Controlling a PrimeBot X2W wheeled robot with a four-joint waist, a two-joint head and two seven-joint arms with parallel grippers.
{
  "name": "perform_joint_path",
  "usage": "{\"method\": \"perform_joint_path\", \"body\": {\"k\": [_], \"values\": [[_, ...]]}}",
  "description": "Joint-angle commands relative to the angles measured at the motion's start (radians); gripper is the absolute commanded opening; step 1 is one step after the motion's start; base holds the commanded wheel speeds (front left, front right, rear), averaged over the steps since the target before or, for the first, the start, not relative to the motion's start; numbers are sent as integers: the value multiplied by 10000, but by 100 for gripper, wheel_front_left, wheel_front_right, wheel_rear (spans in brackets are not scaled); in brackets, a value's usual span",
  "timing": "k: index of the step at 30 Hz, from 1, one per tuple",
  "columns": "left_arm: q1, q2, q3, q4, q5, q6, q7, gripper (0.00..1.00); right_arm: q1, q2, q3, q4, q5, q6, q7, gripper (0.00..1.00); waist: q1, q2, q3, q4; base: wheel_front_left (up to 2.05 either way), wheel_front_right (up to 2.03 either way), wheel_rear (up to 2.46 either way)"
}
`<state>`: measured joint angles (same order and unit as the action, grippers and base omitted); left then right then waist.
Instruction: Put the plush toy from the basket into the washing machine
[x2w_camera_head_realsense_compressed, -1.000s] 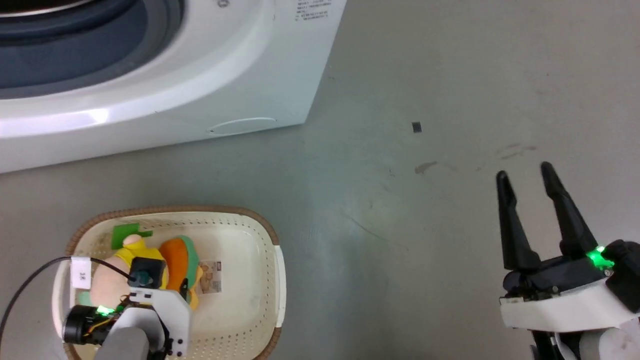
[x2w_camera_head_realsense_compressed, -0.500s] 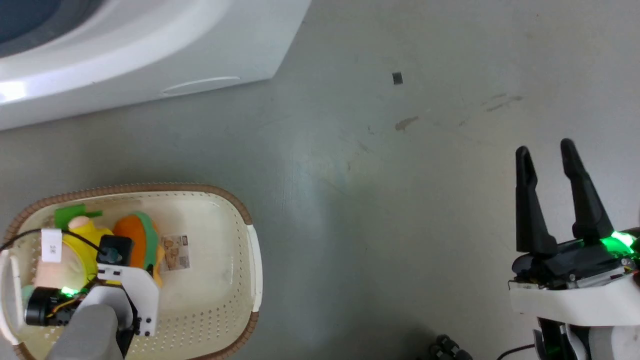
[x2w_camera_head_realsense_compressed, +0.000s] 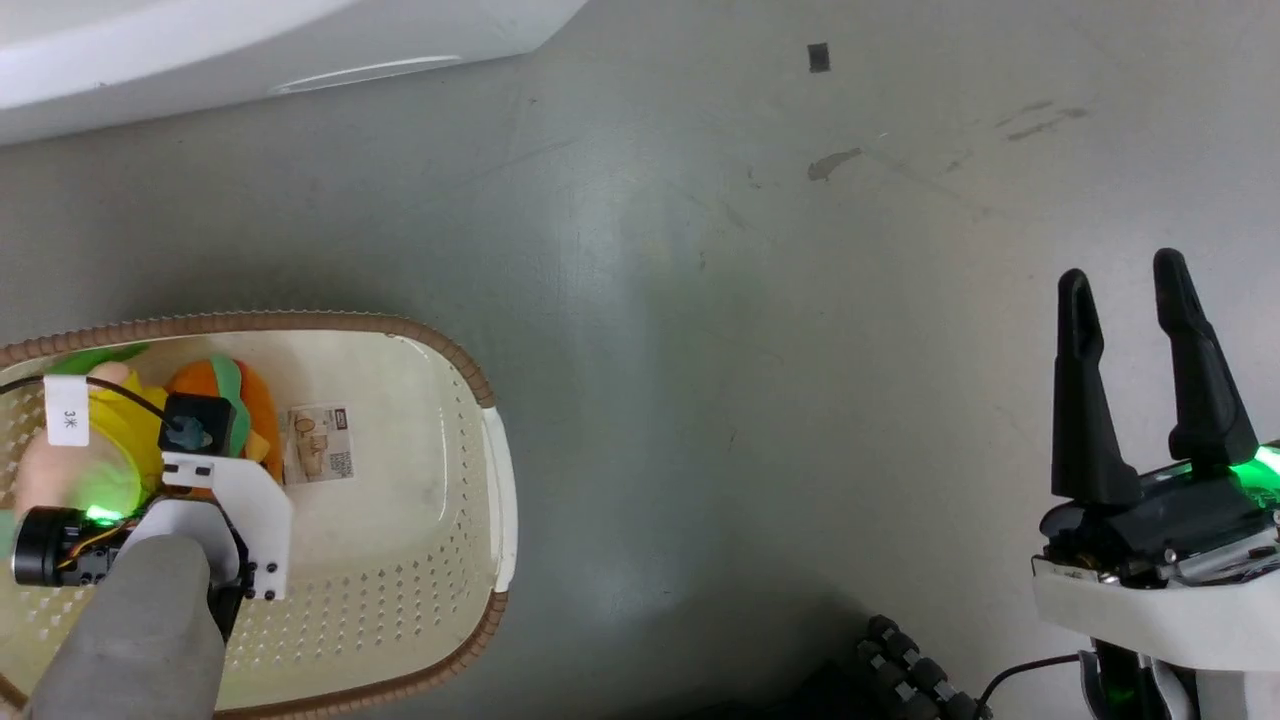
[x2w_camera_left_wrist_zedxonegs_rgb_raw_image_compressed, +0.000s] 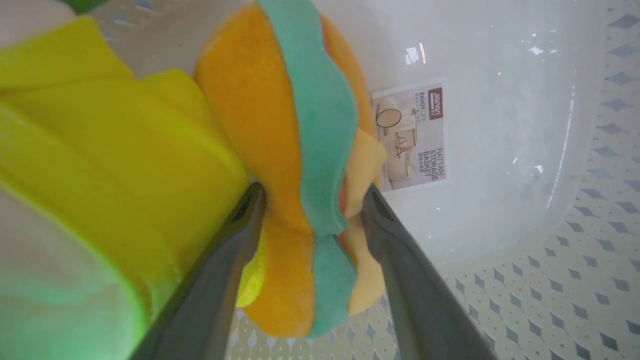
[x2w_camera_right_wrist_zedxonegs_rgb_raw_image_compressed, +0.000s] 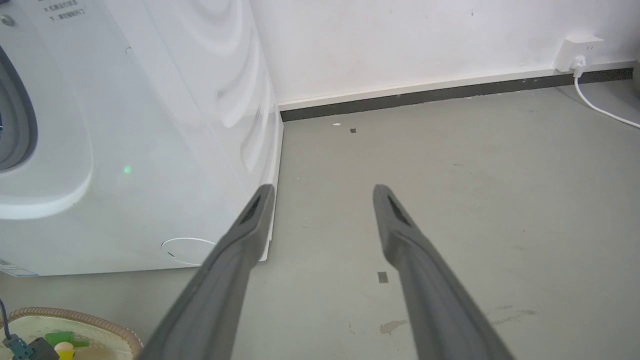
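Toy straddled, not yet lifted.
The washer (x2w_camera_right_wrist_zedxonegs_rgb_raw_image_compressed: 125, 150) stands far left, and the basket (x2w_camera_head_realsense_compressed: 300, 322) sits on the floor near left with the toy (x2w_camera_left_wrist_zedxonegs_rgb_raw_image_compressed: 280, 125) lying inside. The left pincer (x2w_camera_left_wrist_zedxonegs_rgb_raw_image_compressed: 314, 192) is down in there, spread wide astride the orange part, touching it but not squeezing, I'd say. The right pincer (x2w_camera_head_realsense_compressed: 1120, 270) hangs wide and empty, near right. Closing, lifting and carrying to the washer are all left.
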<state>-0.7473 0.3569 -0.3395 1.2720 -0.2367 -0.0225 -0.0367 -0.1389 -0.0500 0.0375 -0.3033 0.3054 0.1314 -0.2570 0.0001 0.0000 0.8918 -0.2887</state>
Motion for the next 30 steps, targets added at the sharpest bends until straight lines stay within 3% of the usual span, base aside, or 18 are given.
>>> {"method": "perform_joint_path", "body": {"k": [1,10,24,30], "values": [[54,-36,6,167,-66,-62,118,0,-193,-2,-17,-54,-92,-7,-47,100,-1,0,-7,30,0,0,0],[426,-519,-23,176,-317,-121,-219,0,-193,-2,-80,212,-184,-7,-47,100,-1,0,-933,323,0,0,0],[2019,-1740,37,96,-885,-463,-1906,0,624,-2,-114,1262,-686,-7,-47,100,-1,0,-4614,1462,0,0,0],[2706,-2051,94,-543,-1032,-534,-2223,0,1033,-2,-354,1645,-1060,-7,-47,100,-1,0,-5947,2014,0,0,0]]}}
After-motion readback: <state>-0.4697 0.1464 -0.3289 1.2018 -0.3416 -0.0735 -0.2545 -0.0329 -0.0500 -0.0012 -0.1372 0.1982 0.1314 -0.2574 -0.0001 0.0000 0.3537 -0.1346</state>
